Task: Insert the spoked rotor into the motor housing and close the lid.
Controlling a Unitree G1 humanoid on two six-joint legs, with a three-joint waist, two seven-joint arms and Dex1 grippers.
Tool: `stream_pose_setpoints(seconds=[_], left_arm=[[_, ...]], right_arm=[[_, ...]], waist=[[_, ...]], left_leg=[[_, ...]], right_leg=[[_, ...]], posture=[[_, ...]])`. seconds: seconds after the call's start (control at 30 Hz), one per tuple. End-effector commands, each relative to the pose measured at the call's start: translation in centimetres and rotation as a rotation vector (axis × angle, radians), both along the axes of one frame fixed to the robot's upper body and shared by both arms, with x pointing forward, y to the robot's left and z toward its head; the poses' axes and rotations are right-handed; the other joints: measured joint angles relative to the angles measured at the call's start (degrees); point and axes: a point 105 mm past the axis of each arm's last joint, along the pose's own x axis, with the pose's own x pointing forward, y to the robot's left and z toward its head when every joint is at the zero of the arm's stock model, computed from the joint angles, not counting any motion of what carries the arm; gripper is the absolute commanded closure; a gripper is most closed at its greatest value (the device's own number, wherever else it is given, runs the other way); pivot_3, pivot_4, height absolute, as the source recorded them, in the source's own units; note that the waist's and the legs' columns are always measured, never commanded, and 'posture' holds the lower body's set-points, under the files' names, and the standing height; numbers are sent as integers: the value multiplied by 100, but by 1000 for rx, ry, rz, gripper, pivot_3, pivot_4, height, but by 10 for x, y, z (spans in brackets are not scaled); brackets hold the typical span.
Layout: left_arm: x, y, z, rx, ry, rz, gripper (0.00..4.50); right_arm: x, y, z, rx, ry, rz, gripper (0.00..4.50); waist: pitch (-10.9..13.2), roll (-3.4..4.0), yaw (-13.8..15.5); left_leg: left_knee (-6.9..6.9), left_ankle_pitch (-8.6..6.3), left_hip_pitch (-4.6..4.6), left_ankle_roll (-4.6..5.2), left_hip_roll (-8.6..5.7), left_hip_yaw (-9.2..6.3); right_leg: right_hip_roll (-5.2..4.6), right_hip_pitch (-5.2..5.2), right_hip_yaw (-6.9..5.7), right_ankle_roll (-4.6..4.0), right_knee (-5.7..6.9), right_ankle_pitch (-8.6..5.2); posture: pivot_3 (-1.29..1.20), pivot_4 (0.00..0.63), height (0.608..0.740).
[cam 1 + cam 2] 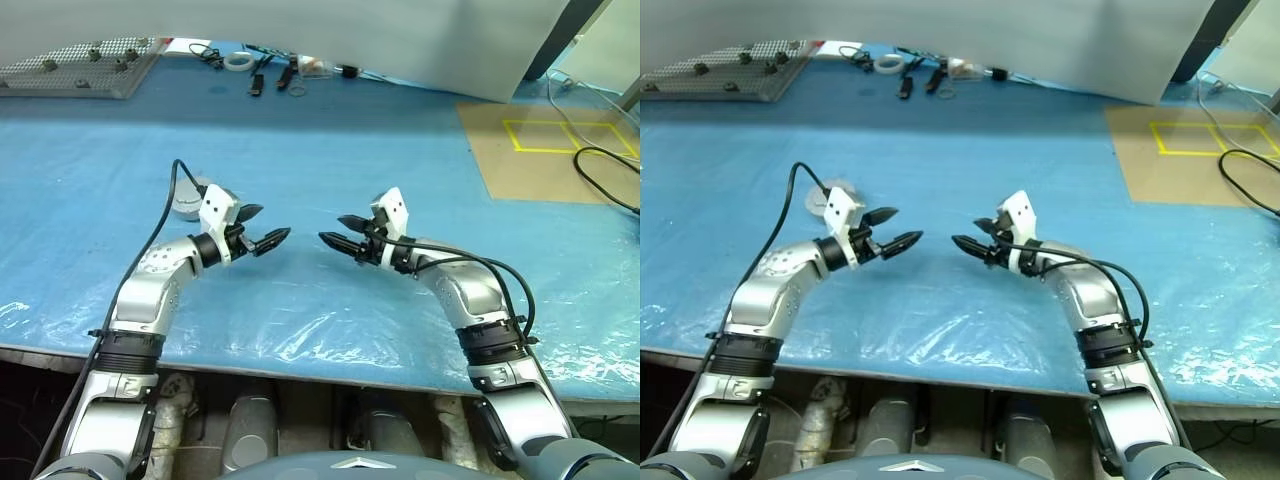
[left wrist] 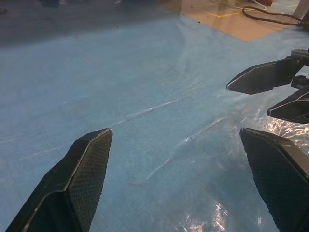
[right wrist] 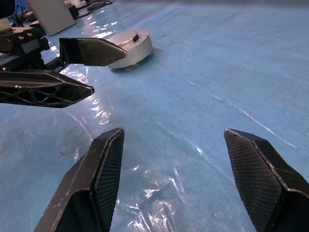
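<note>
A round pale silver unit (image 3: 131,46) lies on the blue desk (image 1: 330,160) in the left-middle of the head frame, just behind the left tool (image 1: 262,232); it looks like rigid, fairly heavy metal with a smooth, slippery flat top (lid or housing, I cannot tell), so grip across its rim. Both tools, the right tool (image 1: 338,232) too, hover wide and empty, tips facing.

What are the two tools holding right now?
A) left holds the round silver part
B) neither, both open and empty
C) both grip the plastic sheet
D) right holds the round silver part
B: the left tool and right tool hang open over the blue table cover with nothing between their fingers; the round silver part sits on the cover behind the left tool.
</note>
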Motion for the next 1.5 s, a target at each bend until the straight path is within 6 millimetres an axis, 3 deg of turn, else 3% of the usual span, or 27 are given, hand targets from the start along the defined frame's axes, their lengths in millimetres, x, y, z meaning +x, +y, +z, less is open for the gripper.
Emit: stream_pose_setpoints(seconds=[0.03,1.5], left_arm=[[-1,3,16,-9,-59,6,25],[-3,-3,13,-24,-56,-2,25]], right_arm=[[1,7,14,17,-44,31,1062],[1,7,13,-8,-45,45,1062]], waist=[[0,0,0],[0,0,0]], left_leg=[[0,0,0,0,0,0],[0,0,0,0,0,0]], right_leg=[[0,0,0,0,0,0],[0,0,0,0,-1,0]], posture=[[0,150,740],[0,150,740]])
